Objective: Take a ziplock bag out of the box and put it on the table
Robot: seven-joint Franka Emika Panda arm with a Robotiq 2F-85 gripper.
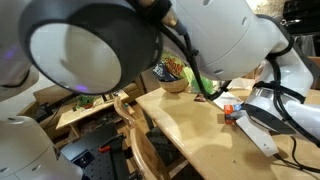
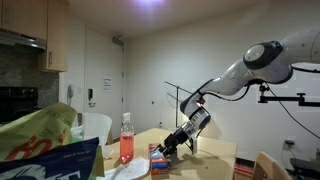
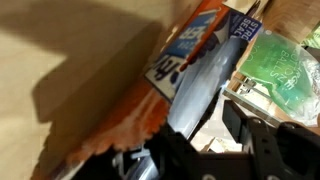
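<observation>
Tool [image 3: 200, 150] half closed over the bag [image 3: 205, 85] poking from the box [image 3: 150, 92], can't tell if it's pinched. Pull slow, straight out.

This is a home kitchen and dining corner: pale wooden wall cabinets [image 2: 56, 35], a black built-in oven [image 2: 15, 105], a white door [image 2: 98, 80] and a pale tan wooden dining table [image 2: 215, 155].

The arm [image 2: 245, 68] stretches out and slopes downward, wrist [image 2: 197, 120] bent, gripper [image 2: 168, 150] low; its jaws are part open.
</observation>
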